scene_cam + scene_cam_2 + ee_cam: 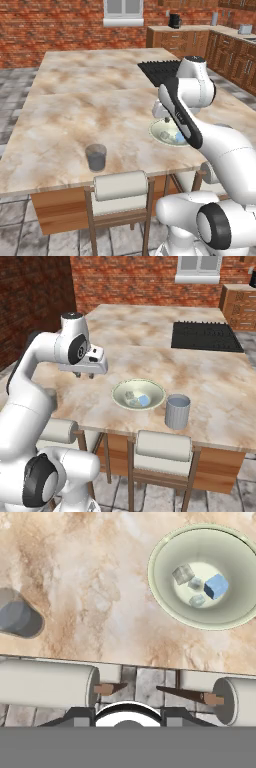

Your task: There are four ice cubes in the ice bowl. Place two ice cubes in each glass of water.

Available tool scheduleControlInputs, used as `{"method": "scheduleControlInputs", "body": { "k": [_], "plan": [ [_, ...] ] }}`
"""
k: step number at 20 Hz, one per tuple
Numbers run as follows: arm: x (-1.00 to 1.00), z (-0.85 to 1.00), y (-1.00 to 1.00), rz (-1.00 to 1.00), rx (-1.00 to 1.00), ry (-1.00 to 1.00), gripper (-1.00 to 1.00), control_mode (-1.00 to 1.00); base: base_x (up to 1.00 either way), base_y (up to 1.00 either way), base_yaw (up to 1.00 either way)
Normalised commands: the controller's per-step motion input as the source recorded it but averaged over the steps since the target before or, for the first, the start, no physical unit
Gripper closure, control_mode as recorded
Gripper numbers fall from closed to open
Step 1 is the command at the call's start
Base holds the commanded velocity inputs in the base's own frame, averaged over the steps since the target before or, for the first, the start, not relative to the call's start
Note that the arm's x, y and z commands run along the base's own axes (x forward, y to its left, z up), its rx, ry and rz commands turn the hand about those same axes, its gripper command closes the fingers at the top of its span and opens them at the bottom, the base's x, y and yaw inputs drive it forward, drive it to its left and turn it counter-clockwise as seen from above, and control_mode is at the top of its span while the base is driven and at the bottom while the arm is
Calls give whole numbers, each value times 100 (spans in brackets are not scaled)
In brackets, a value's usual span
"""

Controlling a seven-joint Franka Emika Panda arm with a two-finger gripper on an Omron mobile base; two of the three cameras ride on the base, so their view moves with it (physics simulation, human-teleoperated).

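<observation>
Nearest to me, two wooden chairs with cream cylindrical backrests, the left chair (120, 186) and the right chair (162, 446), are tucked under the front edge of the marble island counter (75, 115). My gripper (84, 375) hangs over the counter near that edge, between the two glasses and left of the bowl; I cannot tell how far apart its fingers stand, and I see nothing in them. One glass of water (96, 157) stands near the front edge on the left. The ice bowl (119, 397) sits further right, with the second glass (177, 411) just beside it on its right. In the bowl lie the four ice cubes (200, 587), one plainly bluer than the others. Behind the bowl a black cooktop (206, 336) is set into the counter, and beyond it stands a brick wall (55, 25).
</observation>
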Motion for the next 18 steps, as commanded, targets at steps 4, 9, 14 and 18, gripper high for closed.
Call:
{"method": "scheduleControlInputs", "body": {
  "k": [4, 9, 14, 18],
  "plan": [
    [0, -3, -13, 0, 0, 0, -100, -100, 0, 0, 0],
    [0, -11, -32, 0, 0, -1, -100, -100, 0, 0, 0],
    [0, -16, -31, 2, 0, -1, -100, -100, 0, 0, 0],
    [0, -25, -27, 5, 0, 0, -100, -100, 0, 0, 0]
  ]
}}
